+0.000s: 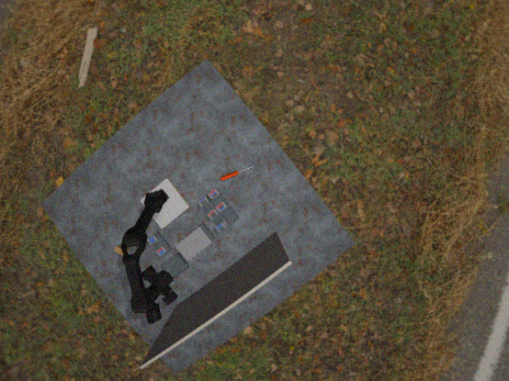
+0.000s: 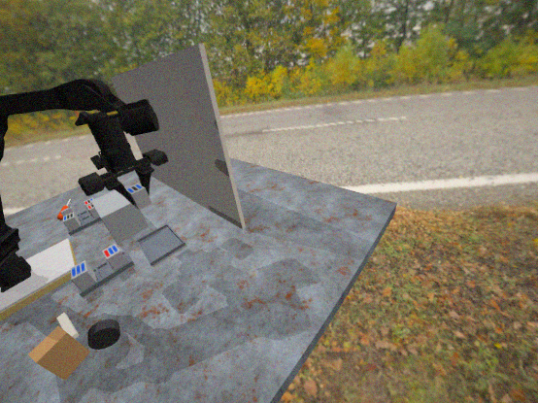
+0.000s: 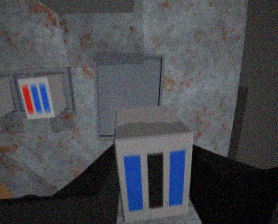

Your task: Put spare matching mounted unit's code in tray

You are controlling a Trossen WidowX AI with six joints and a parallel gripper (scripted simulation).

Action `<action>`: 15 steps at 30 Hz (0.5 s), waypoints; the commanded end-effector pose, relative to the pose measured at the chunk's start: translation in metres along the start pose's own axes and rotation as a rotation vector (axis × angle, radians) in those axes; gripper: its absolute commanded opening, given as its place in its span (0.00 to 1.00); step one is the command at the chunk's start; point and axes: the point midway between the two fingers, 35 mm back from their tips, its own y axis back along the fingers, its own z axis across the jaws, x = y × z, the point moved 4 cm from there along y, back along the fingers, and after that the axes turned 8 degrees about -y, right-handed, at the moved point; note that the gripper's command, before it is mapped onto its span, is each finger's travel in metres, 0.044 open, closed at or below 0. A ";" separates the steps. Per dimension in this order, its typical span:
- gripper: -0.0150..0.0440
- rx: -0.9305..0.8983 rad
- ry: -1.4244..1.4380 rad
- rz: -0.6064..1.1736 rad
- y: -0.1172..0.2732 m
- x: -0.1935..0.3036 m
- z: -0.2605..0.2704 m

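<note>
My gripper (image 2: pixel 139 194) (image 3: pixel 145 147) is shut on a grey spare (image 2: pixel 138 196) (image 3: pixel 154 175) with a blue-black-blue code. It holds the spare raised; in the wrist view the spare overlaps the near edge of the tray. The shallow grey tray (image 1: pixel 176 265) (image 2: pixel 162 245) (image 3: pixel 128 85) is empty. The mounted unit, a large pale grey block (image 1: pixel 194 244) (image 2: pixel 121 219), stands beside the tray; its back is not visible now. The near rack holds a blue-blue-blue spare (image 1: pixel 152 240) (image 2: pixel 79 269) and a red-blue-blue spare (image 1: pixel 160 252) (image 2: pixel 111 251) (image 3: pixel 36 97).
A tall grey panel (image 1: pixel 234 276) (image 2: pixel 180 132) stands behind the tray and block. Several coded spares (image 1: pixel 212 214) sit in the far rack. An orange screwdriver (image 1: pixel 230 175), a white slab (image 1: pixel 176 207) (image 2: pixel 50 260), a cardboard box (image 2: pixel 59 352) and a black cylinder (image 2: pixel 103 334) are also there.
</note>
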 end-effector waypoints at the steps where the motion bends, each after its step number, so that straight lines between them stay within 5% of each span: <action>1: 0.25 0.001 0.003 0.001 -0.003 0.000 -0.001; 15: 0.25 0.001 0.003 0.001 -0.012 0.001 -0.002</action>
